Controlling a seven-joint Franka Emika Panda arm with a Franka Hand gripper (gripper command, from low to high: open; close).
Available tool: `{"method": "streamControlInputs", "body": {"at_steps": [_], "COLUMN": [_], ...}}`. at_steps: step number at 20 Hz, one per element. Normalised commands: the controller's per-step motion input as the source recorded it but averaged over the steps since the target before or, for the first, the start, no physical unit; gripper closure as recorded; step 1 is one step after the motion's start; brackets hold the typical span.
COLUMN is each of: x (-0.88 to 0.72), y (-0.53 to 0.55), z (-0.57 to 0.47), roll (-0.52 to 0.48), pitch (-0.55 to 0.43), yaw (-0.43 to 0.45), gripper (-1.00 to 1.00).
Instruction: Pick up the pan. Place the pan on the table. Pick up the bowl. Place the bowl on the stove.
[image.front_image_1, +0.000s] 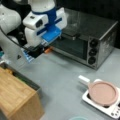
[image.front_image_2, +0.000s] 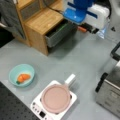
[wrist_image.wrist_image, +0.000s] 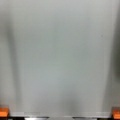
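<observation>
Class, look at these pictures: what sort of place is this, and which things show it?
Probably a mock kitchen on a lab bench: a toaster oven, a small stove bearing a pan, and a robot gripper above the grey table.

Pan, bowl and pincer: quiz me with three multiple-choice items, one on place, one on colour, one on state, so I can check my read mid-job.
1. Where is the pan?
A. on the stove
B. on the bare table
C. in the drawer

2. What colour is the bowl?
A. red
B. teal
C. black

3. What does the pincer hold?
A. the pan
B. the bowl
C. nothing

Answers:
1 A: the pan sits over the stove, not on the table.
2 B: the bowl is teal, with something orange inside.
3 C: the pincer hangs by the oven, far from both, and the wrist view shows only bare table between its orange tips.
</observation>
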Motion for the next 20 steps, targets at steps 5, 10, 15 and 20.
{"method": "streamControlInputs", "body": {"at_steps": [5, 10, 15, 20], "x": [0.03, 0.17, 0.33, 0.37], "y": [0.04, 0.14, 0.21, 0.17], "z": [-0.04, -0.06, -0.08, -0.11], "roll": [-0.02, -0.04, 0.007, 0.015], "pitch": [0.108, 0.169, 0.112, 0.106], "yaw": [0.077, 0.057, -0.049, -0.088], "gripper": [-1.0, -1.0, -1.0, -1.0]}}
